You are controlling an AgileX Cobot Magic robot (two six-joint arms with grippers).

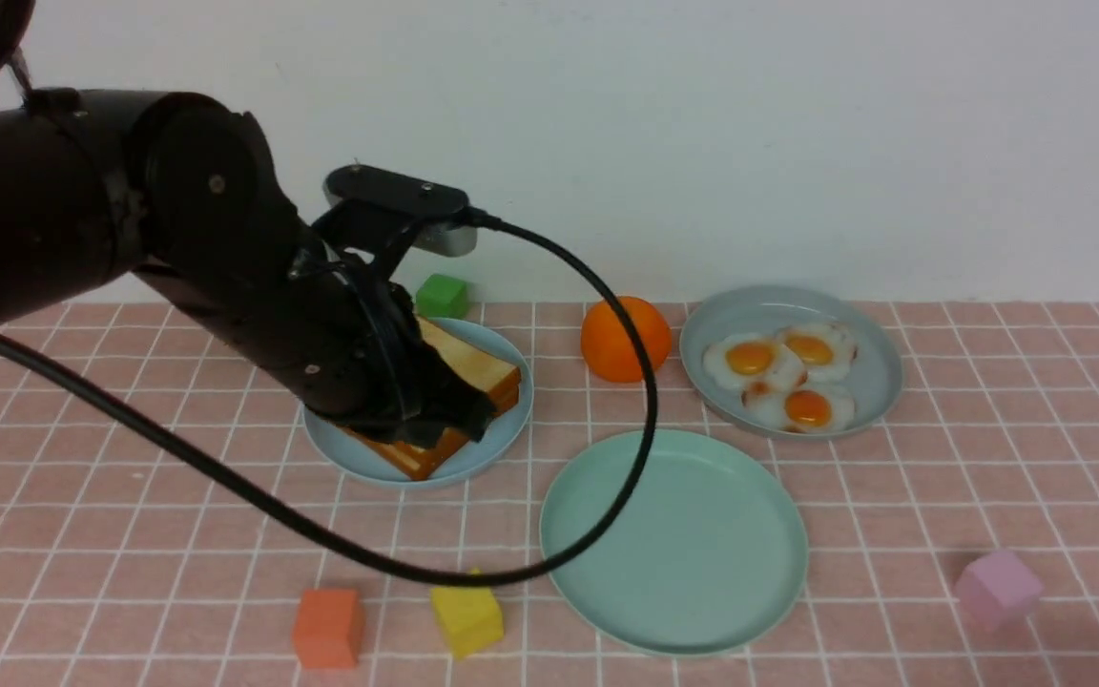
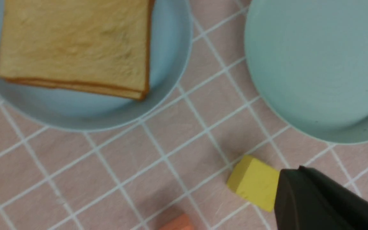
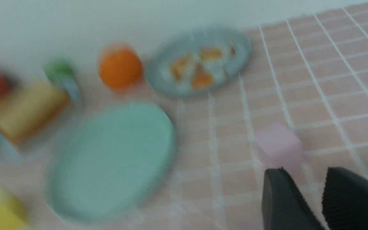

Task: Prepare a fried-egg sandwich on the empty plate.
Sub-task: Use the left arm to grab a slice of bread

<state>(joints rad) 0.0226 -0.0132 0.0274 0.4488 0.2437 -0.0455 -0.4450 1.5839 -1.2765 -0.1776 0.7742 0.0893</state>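
Lying stacked on the sky-blue plate [image 1: 513,425], left of the bare mint plate [image 1: 683,544], the toast slices [image 1: 475,368] look light, stiff and thick: pinch one across opposite crust edges. The left gripper [image 1: 459,420] hovers over them, jaws together; the right gripper [image 3: 303,183] stands parted, empty.

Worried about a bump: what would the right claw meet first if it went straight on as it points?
Probably the pink block, lying just ahead of the open right claw, slightly off its centre line. Blur hides depth; it may meet tablecloth first.
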